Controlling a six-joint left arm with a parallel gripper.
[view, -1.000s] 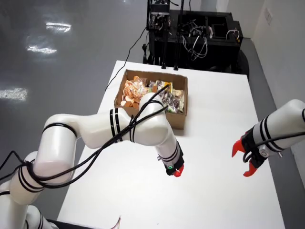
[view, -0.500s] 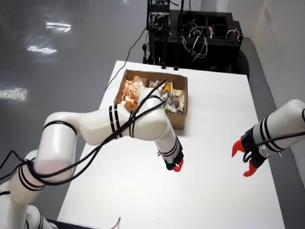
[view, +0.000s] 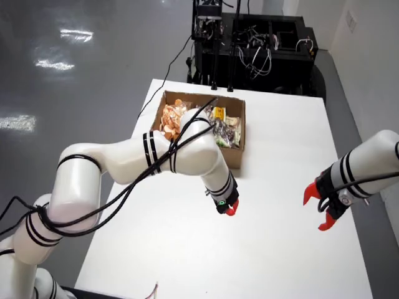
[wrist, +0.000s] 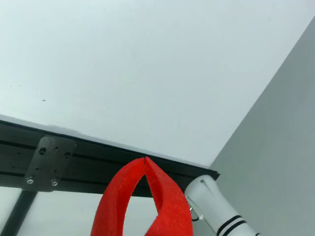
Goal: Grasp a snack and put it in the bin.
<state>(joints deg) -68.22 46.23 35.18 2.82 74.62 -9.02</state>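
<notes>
Red fingertips are seen pressed together in the wrist view, so the working arm's gripper [wrist: 145, 160] is judged closed with nothing held; in the overhead view it [view: 230, 208] hangs over bare white table [view: 280, 143], just in front of the cardboard box [view: 239, 140]. The snacks [view: 174, 118] are all seen lying inside that box, and none is seen on the table. A second arm's gripper [view: 321, 208] is parked at the right, apart. No grasp appears begun; a snack must be found, and the fingers opened
</notes>
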